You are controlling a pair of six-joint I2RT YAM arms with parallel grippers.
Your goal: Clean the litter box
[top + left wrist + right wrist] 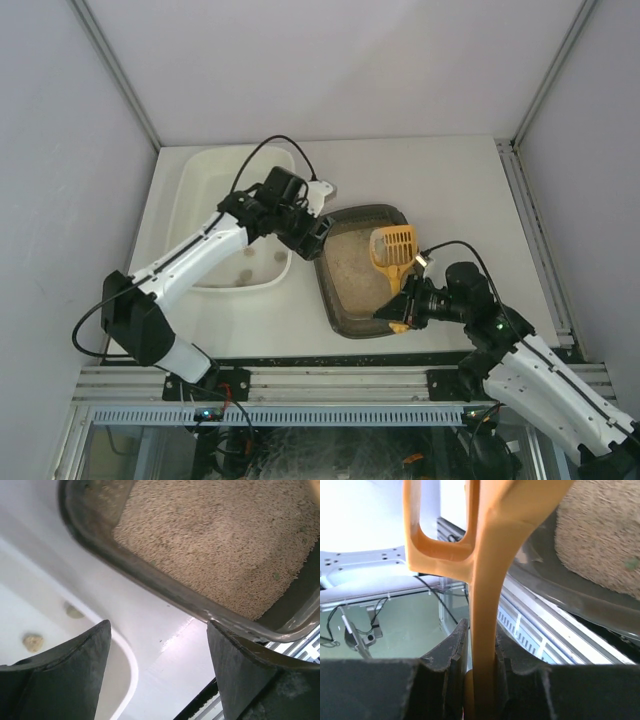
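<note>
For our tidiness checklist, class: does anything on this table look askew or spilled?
The litter box sits askew, turned at an angle to the white tub and the table edges. Along the table's near edge, pale specks may be spilled litter.

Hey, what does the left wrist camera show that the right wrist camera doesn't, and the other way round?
Only the left wrist view: the white plastic tub with small beige clumps in it, and the left pincer, open and holding nothing.
Only the right wrist view: the right pincer, clamped on the handle of the yellow-orange plastic scoop.
Both: the dark brown plastic litter box, its beige sandy litter and at least a bit of the scoop.
</note>
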